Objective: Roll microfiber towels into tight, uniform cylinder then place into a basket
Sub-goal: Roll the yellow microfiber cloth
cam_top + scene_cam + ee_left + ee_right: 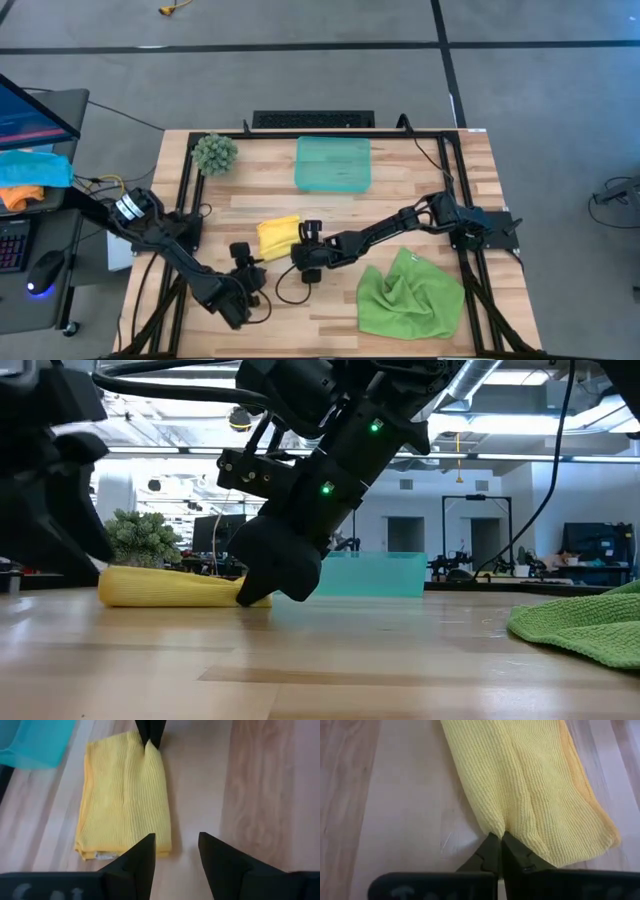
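Observation:
The yellow towel (pixel 278 238) lies folded into a flat oblong on the table's middle; it also shows in the low view (pixel 170 587). My right gripper (pixel 304 240) is shut on its right edge. My left gripper (pixel 175 851) is open and hovers just off the towel's near left end (pixel 245 258), touching nothing. The light green towel (pixel 410 295) lies crumpled at the near right. The teal basket (pixel 333 163) stands at the far middle with nothing in it. My right gripper pinches the yellow towel's right edge (pixel 496 826) between its two shut fingertips, where the cloth puckers into a small ridge. The fingers come low and slanting from the table's right. The towel lies flat on the table. One layer or several, I cannot tell.
A small green plant (pixel 214 153) sits at the far left corner. A black cable (pixel 290 290) loops on the table near my grippers. Bare wood lies between the yellow towel and the basket. A side desk with blue and orange cloths (pixel 30 175) stands off the table's left.

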Controlling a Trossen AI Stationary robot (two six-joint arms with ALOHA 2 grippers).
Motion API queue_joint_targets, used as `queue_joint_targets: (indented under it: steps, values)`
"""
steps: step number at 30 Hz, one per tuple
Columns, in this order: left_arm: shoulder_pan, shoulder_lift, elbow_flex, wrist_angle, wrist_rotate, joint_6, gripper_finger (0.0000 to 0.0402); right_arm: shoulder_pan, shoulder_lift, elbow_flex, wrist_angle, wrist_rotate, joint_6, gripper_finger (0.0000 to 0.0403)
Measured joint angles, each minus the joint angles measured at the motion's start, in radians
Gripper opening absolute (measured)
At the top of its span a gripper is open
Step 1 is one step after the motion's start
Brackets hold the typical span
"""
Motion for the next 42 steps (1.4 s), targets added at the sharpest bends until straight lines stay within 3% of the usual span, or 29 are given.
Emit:
queue_joint_targets:
  steps: [6, 14, 21, 24, 29, 33, 37, 42]
  values:
    - [0.047, -0.001, -0.061, 0.104, 0.002, 0.058, 0.0144, 0.001, 0.0, 0.0, 0.0, -0.002, 0.001, 0.0009]
    - [0.111, -0.008, -0.129, 0.156, 0.043, 0.042, 0.0144, 0.003, 0.0, 0.0, 0.0, -0.01, 0.025, 0.0022]
    - [0.129, -0.008, -0.143, 0.178, 0.074, 0.015, 0.0138, 0.019, 0.0, 0.0, 0.0, -0.023, 0.026, 0.0009]
    - [0.132, -0.008, -0.143, 0.18, 0.097, 0.006, 0.0108, 0.029, -0.003, 0.0, 0.001, -0.029, 0.028, 0.0014]
    - [0.133, -0.005, -0.143, 0.183, 0.105, 0.016, 0.0018, 0.045, -0.002, 0.02, -0.005, -0.044, 0.037, 0.0019]
    - [0.134, -0.007, -0.144, 0.177, 0.111, -0.001, 0.0015, 0.059, 0.0, 0.04, -0.007, -0.103, 0.037, 0.0009]
    - [0.139, -0.052, -0.145, 0.175, 0.189, -0.059, 0.0013, 0.074, 0.003, 0.064, -0.009, -0.154, 0.06, 0.0012]
    - [0.136, -0.173, -0.147, 0.183, 0.394, -0.126, 0.0006, 0.095, 0.005, 0.088, -0.008, -0.232, 0.136, 0.0017]
